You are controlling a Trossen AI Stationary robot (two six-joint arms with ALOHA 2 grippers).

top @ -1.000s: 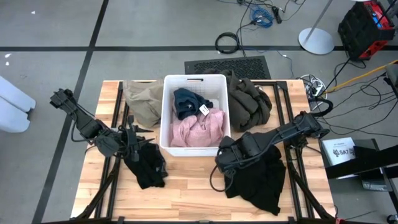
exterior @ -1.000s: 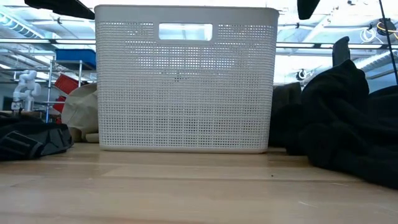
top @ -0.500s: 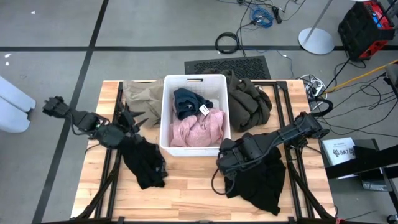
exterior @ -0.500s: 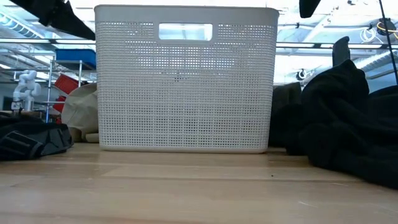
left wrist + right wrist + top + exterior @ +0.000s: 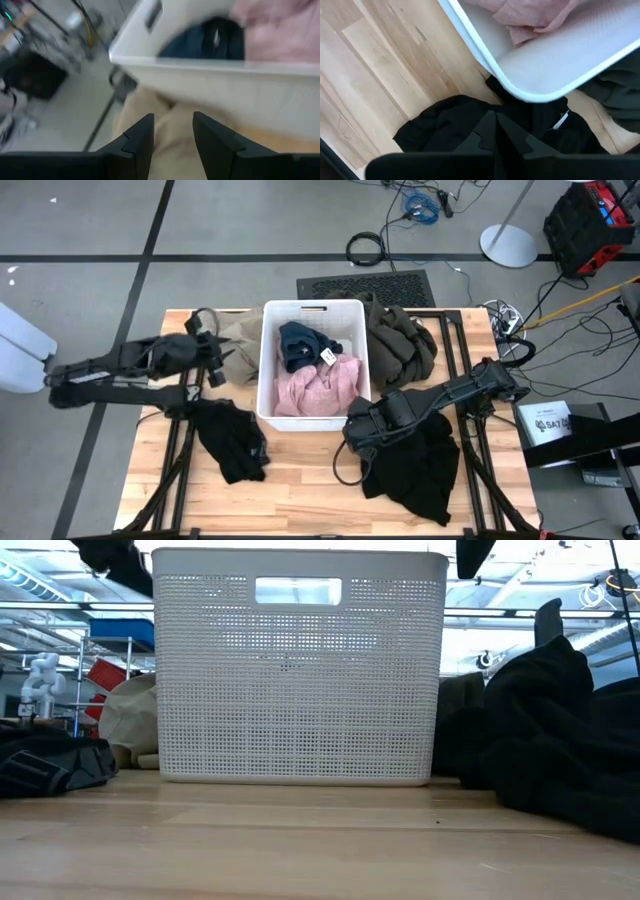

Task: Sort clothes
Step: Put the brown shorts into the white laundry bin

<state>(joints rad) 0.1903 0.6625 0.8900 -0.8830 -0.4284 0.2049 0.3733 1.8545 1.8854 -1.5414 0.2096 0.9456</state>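
Desk [image 5: 300,480] planks at the near edge carry two black heaps: a small black garment [image 5: 232,442] on the left and a bigger black pile [image 5: 415,465] on the right. The right pincer [image 5: 352,430] hangs at the near right corner of the white bin [image 5: 266,370], its fingers pressed together and holding nothing, with the big black pile just beneath and beside it. Farther in, the bin holds two pieces: a pink garment [image 5: 318,388] in its near half and a dark teal-blue garment [image 5: 303,343] in its far half, a small tag lying between them. Level with the bin's far half, the left pincer [image 5: 212,352] hovers over the tan-beige garment [image 5: 232,340] beside the bin's left wall, fingers apart and empty; the wrist view looks at a slant between them at tan cloth. The step in hand seems to be picking up this tan piece; the next move calls for lowering into the fabric and closing on a fold. Beyond the bin's right wall lies the olive-brown garment [image 5: 400,340], untouched.
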